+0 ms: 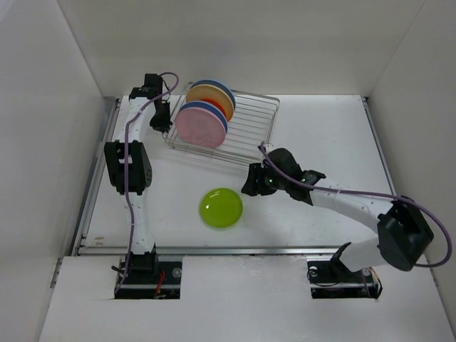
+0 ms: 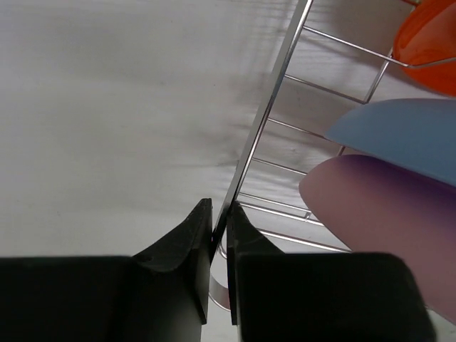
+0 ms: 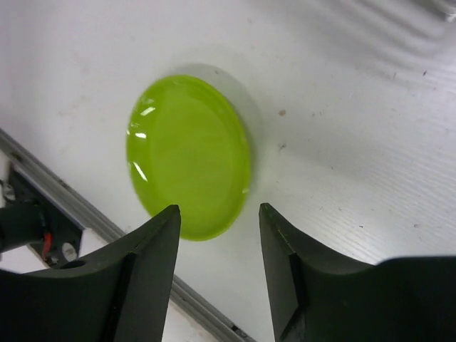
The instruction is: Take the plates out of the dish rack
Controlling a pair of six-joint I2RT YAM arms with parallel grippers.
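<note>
Presently, stock on the worktop [image 1: 328, 142], as held and as lying:

Item 1, left claw [image 2: 219, 228]: closed narrow, both fingers pinching the side rim wire of the dish rack [image 2: 271, 92]; no plate in it. My arm stretches along the left edge toward the far left corner, wrist bent in toward the rack.

Item 2, right claw [image 3: 217, 214]: jaws apart, nothing between them, hanging over the green plate [image 3: 189, 157]. My arm reaches from the near right corner toward the middle, wrist tipped down.

Item 3, green plate: flat on the worktop by the middle of the near edge, well apart from the rack; counted as unloaded.

Item 4, dish rack: at the far edge, left of centre. The pink plate [image 2: 385, 214] stands nearest the near edge, the blue plate [image 2: 406, 132] just behind it, the orange plate [image 2: 431, 43] further back, all on edge.

Step in hand, as I judge it: fetching the pink plate. To do it well, I lift the right claw clear of the green plate before swinging away. I then take the pink plate by its upper rim and draw it straight up out of the wires. The left pinch should hold firm so the rack neither slides nor tips
</note>
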